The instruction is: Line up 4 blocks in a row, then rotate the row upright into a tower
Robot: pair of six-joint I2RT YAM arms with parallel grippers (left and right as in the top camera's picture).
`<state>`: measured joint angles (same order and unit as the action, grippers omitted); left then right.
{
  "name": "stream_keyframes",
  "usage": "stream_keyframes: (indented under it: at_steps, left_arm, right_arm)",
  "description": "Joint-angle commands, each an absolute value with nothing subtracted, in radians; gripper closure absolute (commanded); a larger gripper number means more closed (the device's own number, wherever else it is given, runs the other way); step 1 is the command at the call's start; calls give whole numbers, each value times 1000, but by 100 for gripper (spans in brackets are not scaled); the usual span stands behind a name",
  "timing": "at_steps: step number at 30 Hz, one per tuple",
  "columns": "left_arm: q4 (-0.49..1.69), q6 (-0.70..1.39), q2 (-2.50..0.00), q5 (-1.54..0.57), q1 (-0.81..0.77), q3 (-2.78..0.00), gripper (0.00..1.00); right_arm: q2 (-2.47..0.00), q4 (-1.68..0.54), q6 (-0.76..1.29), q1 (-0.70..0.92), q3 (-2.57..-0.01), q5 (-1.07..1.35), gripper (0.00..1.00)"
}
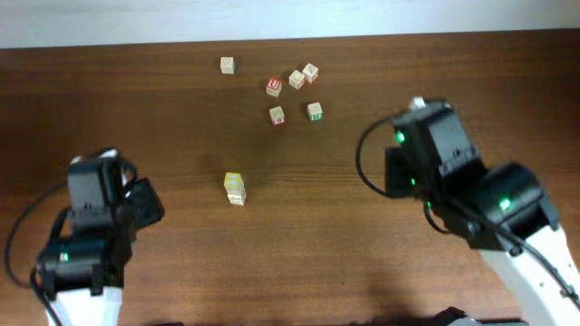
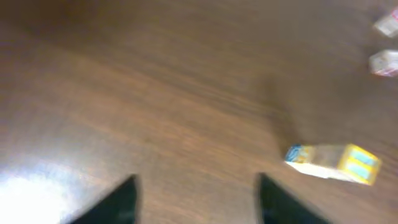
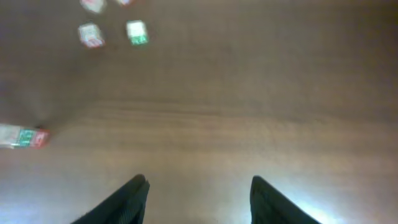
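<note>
A yellow-faced block (image 1: 233,180) and a pale block (image 1: 236,196) lie touching near the table's middle. In the left wrist view this pair (image 2: 333,163) appears blurred at the lower right, with a bluish tint at its left end. More pale blocks sit at the back: one (image 1: 227,64) alone, two (image 1: 296,79) (image 1: 311,71) close together. My left gripper (image 1: 149,204) (image 2: 198,180) stands open left of the pair, nothing between its fingers. Right of the blocks, my right gripper (image 1: 394,172) (image 3: 198,180) is open over bare wood.
A red-faced cube (image 1: 274,86), a green-faced cube (image 1: 314,111) (image 3: 137,31) and a pale cube with red marks (image 1: 277,115) (image 3: 91,34) sit in the back cluster. The table's far edge (image 1: 290,38) runs behind them. Both wrist views are motion-blurred.
</note>
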<state>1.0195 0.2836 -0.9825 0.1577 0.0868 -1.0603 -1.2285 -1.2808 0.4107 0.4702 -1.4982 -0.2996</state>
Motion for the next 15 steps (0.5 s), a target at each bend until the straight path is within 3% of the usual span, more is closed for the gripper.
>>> stream_keyframes:
  at_steps: [1, 5, 8, 10, 11, 15]
  left_arm:
    - [957, 323, -944, 191, 159, -959, 0]
    - [958, 322, -974, 191, 158, -952, 1]
    - [958, 325, -999, 135, 158, -952, 0]
    - [958, 325, -1008, 135, 158, -952, 1]
    - [958, 325, -1013, 135, 158, -952, 1]
    - [958, 325, -1014, 135, 158, -952, 1]
  right_arm:
    - [-1103, -1189, 428, 400, -1239, -296, 46]
    - [-1011, -1113, 427, 377, -1081, -297, 46]
    - [-966, -1098, 455, 377, -1082, -300, 53]
    - [-913, -1095, 454, 377, -1082, -299, 27]
    - [-888, -1095, 454, 377, -1082, -296, 2]
    - [-867, -1095, 454, 379, -1082, -285, 2]
